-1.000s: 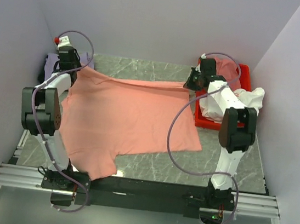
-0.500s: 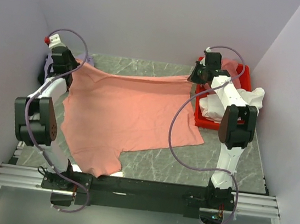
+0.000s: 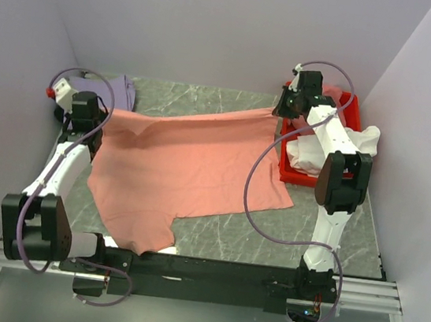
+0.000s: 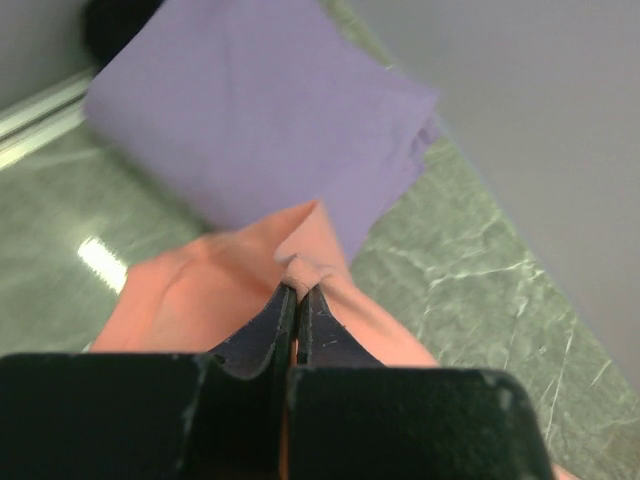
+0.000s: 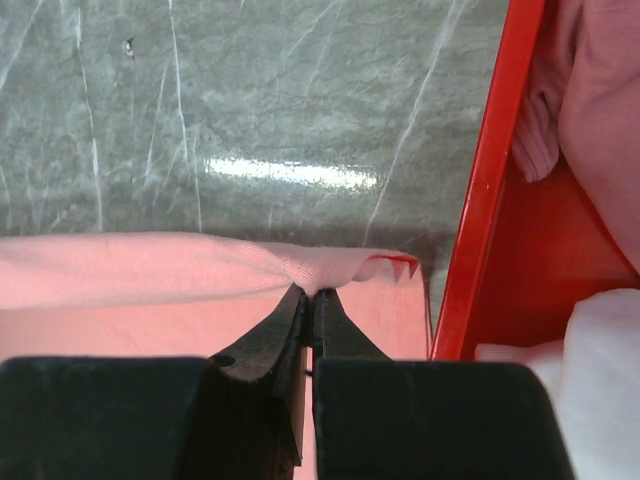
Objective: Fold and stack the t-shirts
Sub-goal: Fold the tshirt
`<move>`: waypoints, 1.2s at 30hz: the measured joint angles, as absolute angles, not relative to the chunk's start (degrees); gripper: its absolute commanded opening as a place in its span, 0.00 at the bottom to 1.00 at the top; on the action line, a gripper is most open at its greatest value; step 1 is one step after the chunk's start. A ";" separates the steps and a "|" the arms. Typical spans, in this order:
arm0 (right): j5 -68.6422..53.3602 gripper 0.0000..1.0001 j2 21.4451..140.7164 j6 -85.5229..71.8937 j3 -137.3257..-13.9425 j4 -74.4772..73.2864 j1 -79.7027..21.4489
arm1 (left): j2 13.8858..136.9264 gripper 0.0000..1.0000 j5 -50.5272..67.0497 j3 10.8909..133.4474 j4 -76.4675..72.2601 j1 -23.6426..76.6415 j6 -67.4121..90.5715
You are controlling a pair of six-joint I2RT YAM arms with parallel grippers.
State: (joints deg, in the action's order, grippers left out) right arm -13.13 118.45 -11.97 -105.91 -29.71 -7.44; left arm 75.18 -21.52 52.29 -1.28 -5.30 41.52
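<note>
The salmon-pink t-shirt (image 3: 183, 169) is stretched across the table between both arms. My left gripper (image 3: 106, 115) is shut on its far left corner (image 4: 300, 265), just in front of the lavender t-shirt (image 4: 260, 110). My right gripper (image 3: 279, 111) is shut on its far right corner (image 5: 330, 270), beside the red bin's rim. The near part of the shirt lies on the table with a sleeve near the front rail. A dusty rose t-shirt (image 5: 590, 90) and a white t-shirt (image 3: 353, 143) lie in the bin.
The red plastic bin (image 3: 286, 170) stands at the right, its wall (image 5: 490, 190) close to my right gripper. The lavender t-shirt (image 3: 121, 89) lies at the back left corner. Walls close in the back and sides. The black front rail (image 3: 201, 270) runs along the near edge.
My left arm has swung left and toward the near side, pulling the shirt's left corner higher and tighter. My right gripper has moved slightly back, still holding its corner.
</note>
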 measured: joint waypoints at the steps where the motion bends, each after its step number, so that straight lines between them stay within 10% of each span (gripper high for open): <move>1: -13.15 0.00 118.45 -11.44 -106.34 -30.28 -7.44 | 73.82 0.01 -22.44 51.48 0.73 -5.21 42.83; 36: -14.59 0.00 121.40 -5.76 -110.59 -35.62 -6.96 | 53.84 0.00 -35.75 43.48 42.13 4.64 73.14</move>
State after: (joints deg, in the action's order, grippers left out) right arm -14.59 121.40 -5.76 -110.59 -35.62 -6.96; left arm 53.84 -35.75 43.48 42.13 4.64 73.14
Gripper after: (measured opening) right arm 0.027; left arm 0.023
